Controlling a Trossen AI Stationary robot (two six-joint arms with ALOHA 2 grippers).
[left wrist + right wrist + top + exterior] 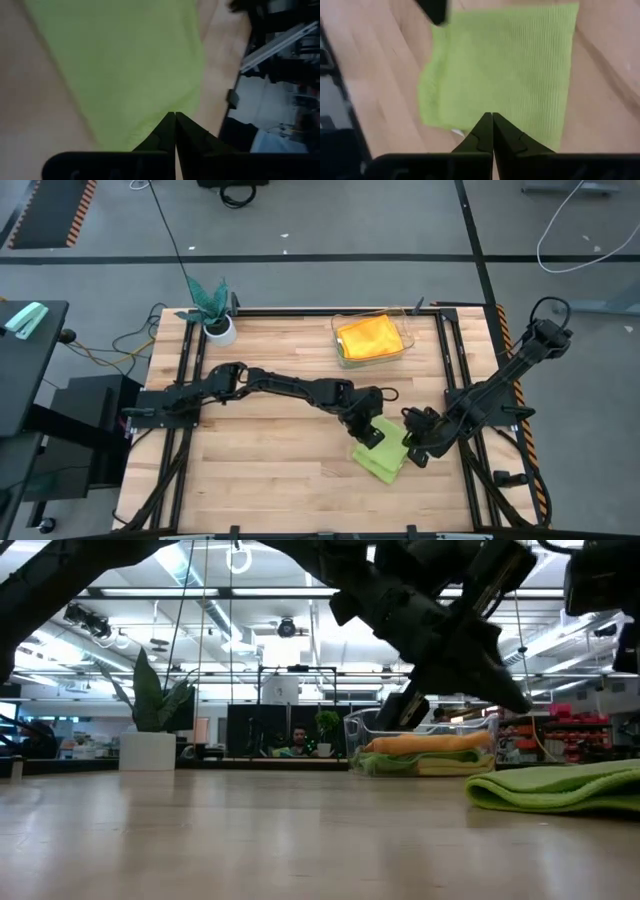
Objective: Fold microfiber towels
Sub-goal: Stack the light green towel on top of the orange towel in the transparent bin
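A lime green microfiber towel (pixel 382 460) lies folded on the table near its right front; the low view shows it lying flat (pixel 560 785). My left gripper (pixel 372 432) hangs shut over the towel's far left corner, its tips (pixel 175 115) above the green cloth (pixel 125 65). From the right, my right gripper (pixel 413 448) reaches over the towel's right edge, also shut (pixel 492 115), with the towel (pixel 510 65) beyond its tips. More folded towels, yellow-orange on top (pixel 368 335), lie stacked in a clear container (pixel 337 340).
The clear container (pixel 425 745) stands at the table's far right of centre. A teal leafy plant in a white pot (pixel 213 310) stands at the far left corner. Bare wood stretches across the table's left and near middle. Black rails run along the table's sides.
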